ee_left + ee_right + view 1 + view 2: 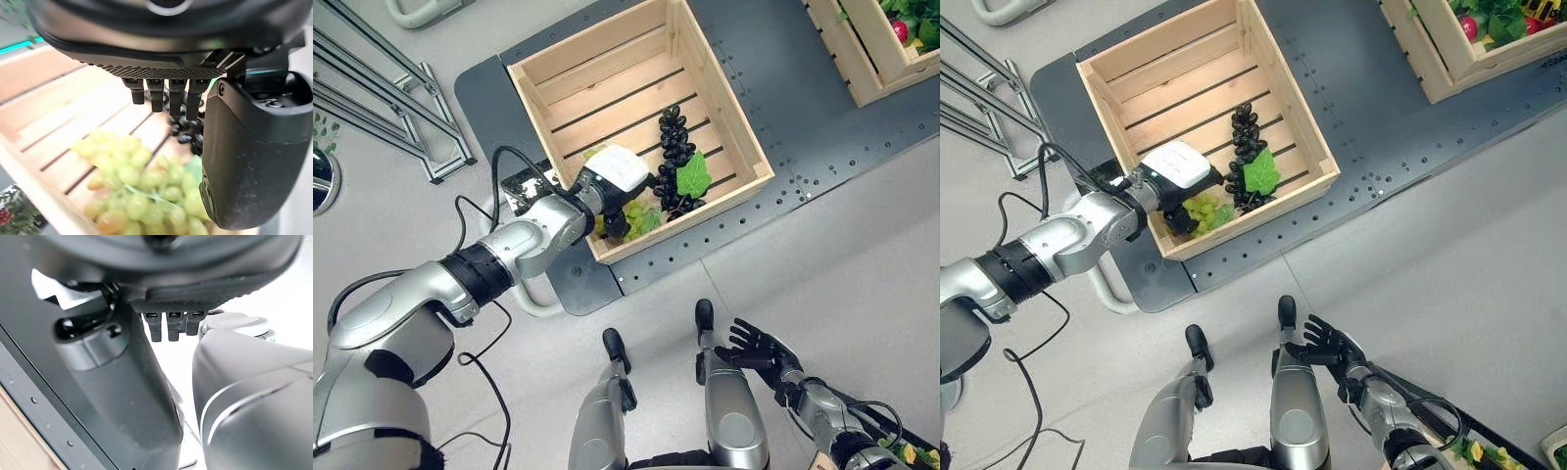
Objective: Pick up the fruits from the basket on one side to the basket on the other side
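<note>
A light wooden crate (736,127) stands on a dark platform. In it lie a bunch of dark grapes (674,147) with a green leaf (693,176) and a bunch of green grapes (638,221) in the near corner. My left hand (617,176) reaches over the crate's left rim, just above the green grapes (142,191). Its fingers (156,95) are straight and its thumb (249,156) stands apart, with nothing held. My right hand (759,348) hangs open low at the right, away from the crates.
A second wooden crate (862,69) with red and green produce (903,25) sits at the far right on the same dark platform (803,127). A metal rack (391,108) stands on the floor to the left.
</note>
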Tool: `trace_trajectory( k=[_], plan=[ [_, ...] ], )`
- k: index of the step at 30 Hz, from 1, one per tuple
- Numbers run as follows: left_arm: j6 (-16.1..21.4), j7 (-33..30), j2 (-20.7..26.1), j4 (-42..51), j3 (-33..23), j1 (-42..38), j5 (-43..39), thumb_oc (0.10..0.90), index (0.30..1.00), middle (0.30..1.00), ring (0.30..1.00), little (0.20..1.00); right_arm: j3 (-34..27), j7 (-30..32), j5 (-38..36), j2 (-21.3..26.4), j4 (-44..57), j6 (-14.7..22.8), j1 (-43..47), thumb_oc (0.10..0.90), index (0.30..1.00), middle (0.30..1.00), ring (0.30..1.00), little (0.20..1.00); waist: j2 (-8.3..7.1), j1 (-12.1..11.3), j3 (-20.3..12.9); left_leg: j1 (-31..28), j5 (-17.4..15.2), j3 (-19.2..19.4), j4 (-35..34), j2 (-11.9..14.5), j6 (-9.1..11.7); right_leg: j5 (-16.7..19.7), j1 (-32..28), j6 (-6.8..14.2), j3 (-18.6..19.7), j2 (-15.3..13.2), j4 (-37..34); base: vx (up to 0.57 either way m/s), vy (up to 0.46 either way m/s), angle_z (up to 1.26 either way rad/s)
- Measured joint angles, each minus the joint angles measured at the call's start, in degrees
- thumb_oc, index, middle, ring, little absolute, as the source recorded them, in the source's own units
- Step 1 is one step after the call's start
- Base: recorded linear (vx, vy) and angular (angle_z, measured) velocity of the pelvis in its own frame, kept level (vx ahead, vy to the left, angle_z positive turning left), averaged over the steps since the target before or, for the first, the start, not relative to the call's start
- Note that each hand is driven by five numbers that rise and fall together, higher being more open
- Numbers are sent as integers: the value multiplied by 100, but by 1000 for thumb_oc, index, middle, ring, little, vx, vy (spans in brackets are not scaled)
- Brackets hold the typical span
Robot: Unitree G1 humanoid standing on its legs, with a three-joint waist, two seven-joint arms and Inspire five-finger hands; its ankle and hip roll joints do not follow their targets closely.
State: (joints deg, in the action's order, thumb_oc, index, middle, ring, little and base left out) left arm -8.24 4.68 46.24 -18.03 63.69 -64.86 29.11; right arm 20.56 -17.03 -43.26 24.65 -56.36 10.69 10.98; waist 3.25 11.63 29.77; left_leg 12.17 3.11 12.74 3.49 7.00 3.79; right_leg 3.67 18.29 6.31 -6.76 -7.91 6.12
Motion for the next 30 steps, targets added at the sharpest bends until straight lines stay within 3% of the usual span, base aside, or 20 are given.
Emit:
trace_trajectory(
  k=[6, 12, 20, 25, 28, 30],
  plan=[
    [-273, 615, -146, 48, 70, -147, 166, 800, 900, 900, 900, 900, 9, -1, 2, 1, -15, 1, 125, 800, 900, 900, 900, 900, 0, 13, 0, -9, -1, 12, 2, 0, -1, 0, 0, 0, 12, 1, 1, 0, 0, 0],
    [-793, 1848, -329, 36, 79, -314, 255, 800, 900, 900, 900, 900, 19, 0, 2, 1, -18, -1, 213, 800, 900, 900, 900, 900, 0, 14, 0, -12, -1, 18, 11, -2, -1, 1, 0, 0, 21, 1, 5, 0, 0, 0],
    [-995, 2346, -746, -366, 172, -451, 983, 800, 900, 900, 900, 900, 45, 0, 1, 2, -22, -2, 238, 800, 900, 900, 900, 900, 0, 25, 0, -26, -1, 25, 17, 1, -1, 9, -2, -6, 30, 6, 18, -2, -8, 0],
    [-1008, 2258, -930, -665, 354, -469, 1575, 800, 900, 900, 900, 900, 103, 0, -1, 1, -30, -2, 296, 800, 900, 900, 900, 900, -1, 121, 1, -24, -1, 29, 19, 5, -1, 12, -2, -9, 31, 9, 15, 0, 0, 0],
    [-1023, 1853, -997, -892, 356, -421, 1589, 800, 900, 900, 900, 900, 114, 0, -3, 1, -41, -2, 315, 800, 900, 900, 900, 900, -3, 173, 2, -18, -1, 30, 18, 6, 0, 14, 0, -9, 31, 10, 7, 1, -11, 0],
    [-1146, 1170, -1142, -1228, 331, -281, 1754, 800, 900, 900, 900, 900, 180, 0, -19, -1, -81, 3, 327, 800, 900, 900, 900, 900, -14, 171, 8, -10, -2, 29, 19, 17, 0, 15, 5, -11, 30, 23, 4, -10, -21, 0]
  ],
)
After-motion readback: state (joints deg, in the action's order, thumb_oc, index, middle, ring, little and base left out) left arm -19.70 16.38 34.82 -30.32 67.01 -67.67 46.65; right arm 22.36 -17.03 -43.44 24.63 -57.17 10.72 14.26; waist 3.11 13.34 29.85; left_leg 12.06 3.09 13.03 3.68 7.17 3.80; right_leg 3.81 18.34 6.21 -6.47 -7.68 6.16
